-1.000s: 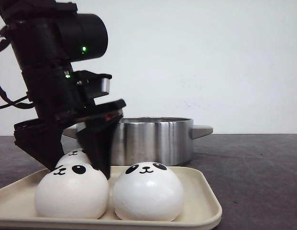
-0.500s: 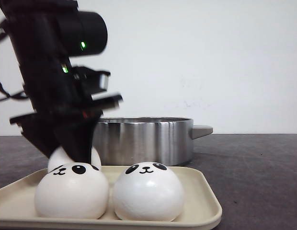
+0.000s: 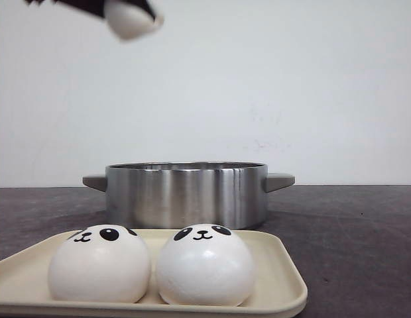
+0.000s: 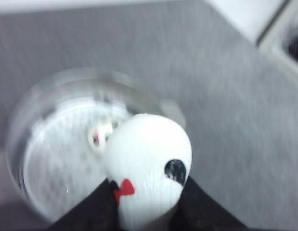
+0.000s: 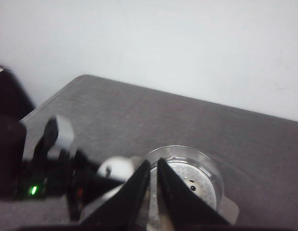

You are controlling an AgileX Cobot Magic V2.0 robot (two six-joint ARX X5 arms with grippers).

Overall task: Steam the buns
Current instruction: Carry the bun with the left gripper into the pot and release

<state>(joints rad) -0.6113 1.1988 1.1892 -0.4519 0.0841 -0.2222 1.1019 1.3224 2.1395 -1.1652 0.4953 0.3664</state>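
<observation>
Left gripper (image 4: 146, 211) clamps smooth white panda-face bun (image 4: 149, 168) between its black fingers, raised above round stainless-steel pot (image 4: 67, 159); right gripper (image 5: 154, 180) nearly closed, empty.

Stainless steel pot (image 3: 186, 194) with side handles, cream tray (image 3: 285, 281) before it, dark grey tabletop (image 3: 354, 238), white wall (image 3: 292, 86).

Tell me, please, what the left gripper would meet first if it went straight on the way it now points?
Probably the pot. The left gripper, shut on a bun, points down toward the pot's perforated floor, with nothing visible between. The view is blurred, so depth and exact aim are uncertain; it could hit the rim.
</observation>
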